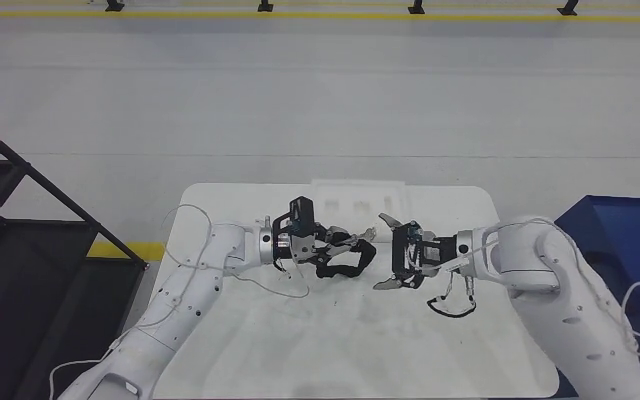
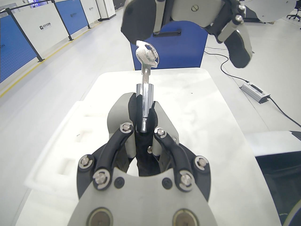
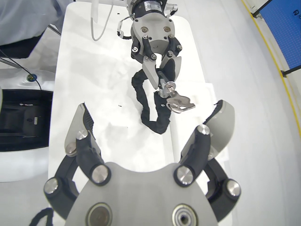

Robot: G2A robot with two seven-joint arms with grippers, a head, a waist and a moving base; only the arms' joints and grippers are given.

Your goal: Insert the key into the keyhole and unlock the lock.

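We see a white table (image 1: 330,340) filling the lower centre of the top view, with a white foam tray (image 1: 330,190) with shallow recesses lying at its upper edge. A yellow line (image 1: 320,14) runs along the top of the frame. A black frame (image 1: 50,200) stands at left and a blue bin (image 1: 610,215) at the right edge. From the left wrist we find blue-and-white barriers (image 2: 47,22), a blue cabinet (image 2: 178,48) beyond the table and a grey power brick (image 2: 255,92) cabled on the floor.
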